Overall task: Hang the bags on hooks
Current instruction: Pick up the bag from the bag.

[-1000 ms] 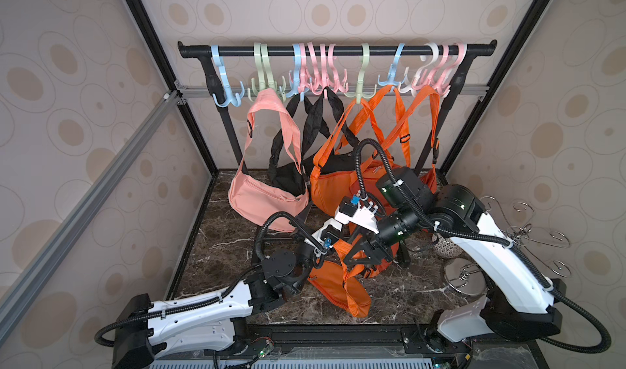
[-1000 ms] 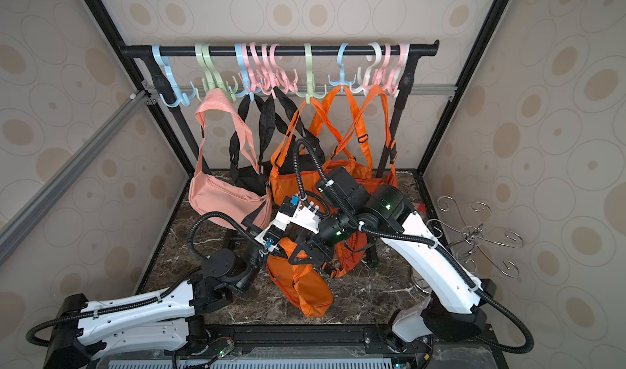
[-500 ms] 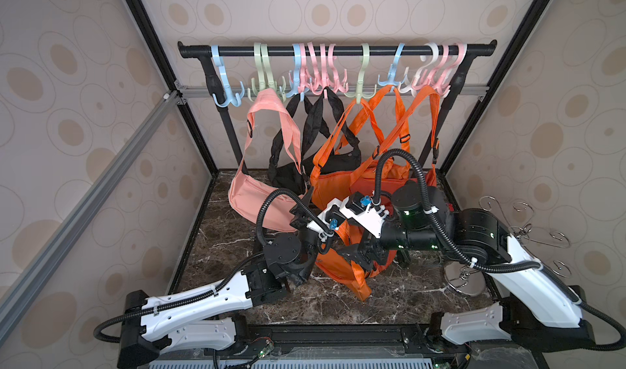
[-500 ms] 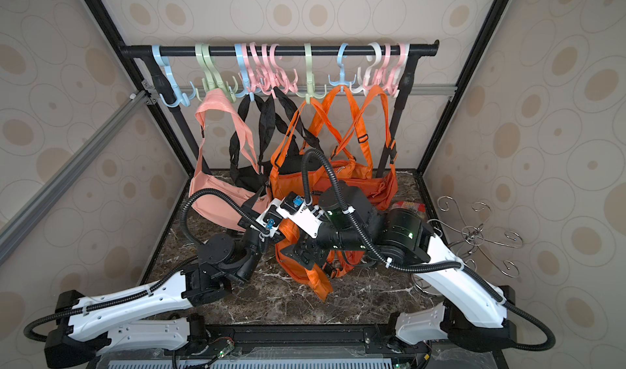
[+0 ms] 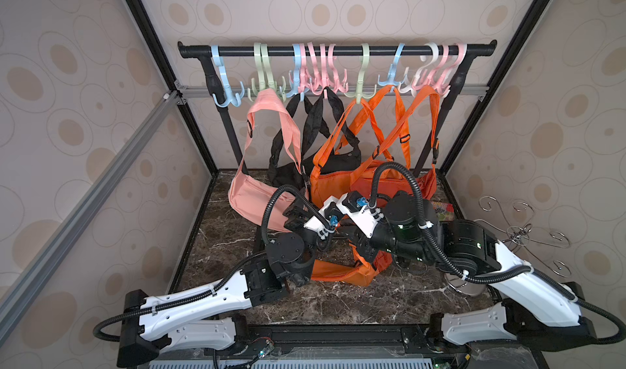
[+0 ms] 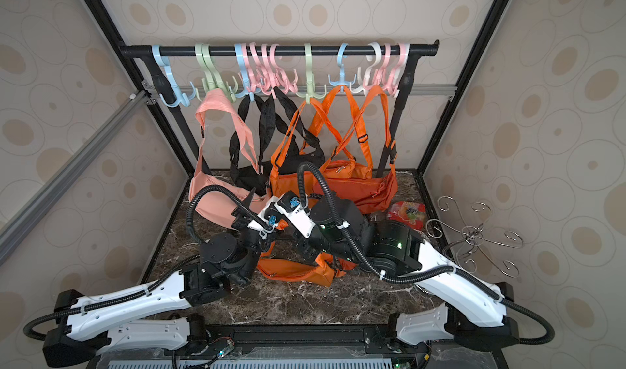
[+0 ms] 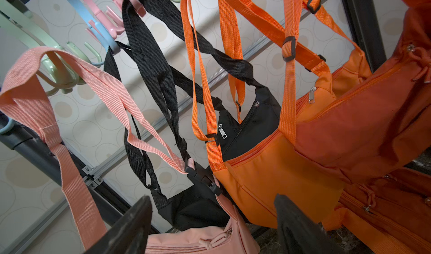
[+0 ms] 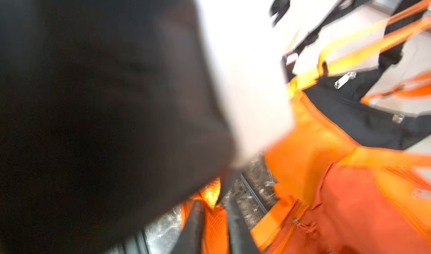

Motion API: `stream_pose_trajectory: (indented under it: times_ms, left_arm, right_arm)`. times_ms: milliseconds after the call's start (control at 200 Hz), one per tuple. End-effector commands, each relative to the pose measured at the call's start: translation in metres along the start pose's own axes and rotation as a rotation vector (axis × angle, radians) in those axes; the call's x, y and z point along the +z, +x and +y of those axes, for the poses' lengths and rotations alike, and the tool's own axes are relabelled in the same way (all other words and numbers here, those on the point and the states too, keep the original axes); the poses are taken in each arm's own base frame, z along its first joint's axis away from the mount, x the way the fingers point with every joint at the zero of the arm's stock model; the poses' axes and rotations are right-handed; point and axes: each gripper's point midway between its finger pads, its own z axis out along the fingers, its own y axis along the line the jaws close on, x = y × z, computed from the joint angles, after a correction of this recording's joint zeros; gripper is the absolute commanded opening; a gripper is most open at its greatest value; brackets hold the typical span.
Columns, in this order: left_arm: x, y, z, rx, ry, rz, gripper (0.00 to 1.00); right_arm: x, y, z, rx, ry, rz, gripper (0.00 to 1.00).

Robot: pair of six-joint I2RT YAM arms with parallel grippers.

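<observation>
Right gripper (image 8: 213,208): jaws nearly together with the orange strap (image 8: 211,194) pinched between them. The view is smeared, but webbing fills the gap. In both top views it sits in front of the rail (image 5: 338,50), tilted down over the bag (image 5: 338,273) (image 6: 294,270)

Bag: hangs by its strap from the right gripper in front of the rail's middle. Its long axis is roughly parallel to the rail, with one end toward the left arm and the other bunched up under the right gripper. The strap lifts off that bunched end to the jaws

Left gripper (image 7: 213,198): jaws wide apart with nothing between them. Its fingers (image 7: 140,217) aim up at the bags hung under the rail. In a top view (image 5: 296,211) it sits rail-side of the bag's left end, close beside the right wrist; can't tell if it touches the bag

On the hooks (image 5: 325,79) along the rail, from its left end: pink bag (image 5: 250,197), black bags (image 5: 288,177), orange bags (image 5: 372,181), straps crossing

A packet (image 5: 443,209) lies on the table under the rail's right end, beside the orange bags. A wire stand (image 5: 521,235) sits past that end, nearer the arms
</observation>
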Motion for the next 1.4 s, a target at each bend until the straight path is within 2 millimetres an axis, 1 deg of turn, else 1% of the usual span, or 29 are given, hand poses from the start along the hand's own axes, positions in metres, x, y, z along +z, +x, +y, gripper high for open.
stream_pose_trajectory:
  times_ms: [0,30,100,175,245,335,390,450,515,575,640,705,770,790,815,860,935,1000,1025,1080,1231,1316,1396]
  left_arm:
    - [-0.015,-0.058,0.042,-0.172,-0.003,-0.147,0.81]
    - [-0.014,-0.059,0.042,-0.173,-0.002,-0.146,0.81]
    - [-0.013,-0.061,0.042,-0.169,-0.002,-0.139,0.8]
    - [-0.012,-0.061,0.042,-0.164,-0.007,-0.128,0.8]
    - [-0.012,-0.061,0.042,-0.159,-0.01,-0.12,0.79]
    - [-0.012,-0.061,0.043,-0.16,-0.011,-0.119,0.79]
    - [-0.012,-0.06,0.044,-0.155,-0.018,-0.115,0.79]
    - [-0.011,-0.059,0.043,-0.143,-0.022,-0.107,0.79]
    - [-0.01,-0.057,0.042,-0.133,-0.029,-0.098,0.78]
    - [-0.01,-0.055,0.043,-0.131,-0.034,-0.093,0.78]
    - [-0.011,-0.055,0.045,-0.137,-0.039,-0.093,0.78]
    - [-0.011,-0.055,0.045,-0.135,-0.04,-0.092,0.78]
    - [-0.011,-0.055,0.046,-0.133,-0.043,-0.091,0.78]
    - [-0.011,-0.056,0.046,-0.133,-0.042,-0.092,0.78]
    - [-0.011,-0.057,0.046,-0.133,-0.04,-0.093,0.77]
    - [-0.01,-0.058,0.045,-0.133,-0.037,-0.092,0.77]
    - [-0.01,-0.057,0.044,-0.131,-0.035,-0.089,0.76]
    - [-0.01,-0.056,0.044,-0.128,-0.037,-0.084,0.76]
    - [-0.01,-0.055,0.045,-0.129,-0.039,-0.082,0.76]
    - [-0.012,-0.051,0.046,-0.13,-0.043,-0.079,0.76]
    - [-0.018,-0.037,0.057,-0.135,-0.076,-0.059,0.76]
    - [-0.02,-0.032,0.066,-0.139,-0.098,-0.052,0.75]
    - [-0.022,-0.032,0.074,-0.147,-0.11,-0.055,0.7]
  right_arm:
    - [0.021,0.032,-0.012,-0.032,0.085,0.118,0.41]
    - [0.023,0.034,-0.007,-0.031,0.064,0.126,0.46]
    - [0.031,0.042,0.003,-0.032,0.015,0.152,0.55]
    - [0.04,0.052,0.009,-0.033,-0.005,0.172,0.57]
    - [0.044,0.056,0.008,-0.022,0.012,0.163,0.6]
    - [0.046,0.059,0.007,-0.019,0.021,0.152,0.6]
    - [0.045,0.057,0.01,-0.021,-0.004,0.145,0.61]
    - [0.04,0.054,0.019,-0.03,-0.061,0.125,0.63]
    - [0.033,0.048,0.026,-0.037,-0.101,0.08,0.67]
    - [0.029,0.049,0.03,-0.046,-0.122,0.063,0.71]
    - [0.029,0.054,0.033,-0.061,-0.135,0.08,0.75]
    - [0.035,0.063,0.034,-0.072,-0.133,0.105,0.77]
    - [0.045,0.07,0.024,-0.07,-0.064,0.118,0.77]
    - [0.047,0.071,0.02,-0.072,-0.038,0.119,0.76]
    - [0.049,0.071,0.017,-0.075,-0.013,0.117,0.7]
    - [0.05,0.068,0.009,-0.073,0.035,0.102,0.53]
    - [0.045,0.055,-0.003,-0.06,0.095,0.048,0.25]
    - [0.035,0.044,-0.013,-0.055,0.143,-0.003,0.06]
    - [0.03,0.04,-0.019,-0.051,0.164,-0.019,0.0]
    - [0.019,0.034,-0.03,-0.031,0.189,-0.047,0.0]
    - [-0.017,0.026,-0.068,0.081,0.216,-0.107,0.0]
    - [-0.034,0.028,-0.088,0.117,0.26,-0.118,0.0]
    - [-0.04,0.033,-0.097,0.127,0.287,-0.105,0.0]
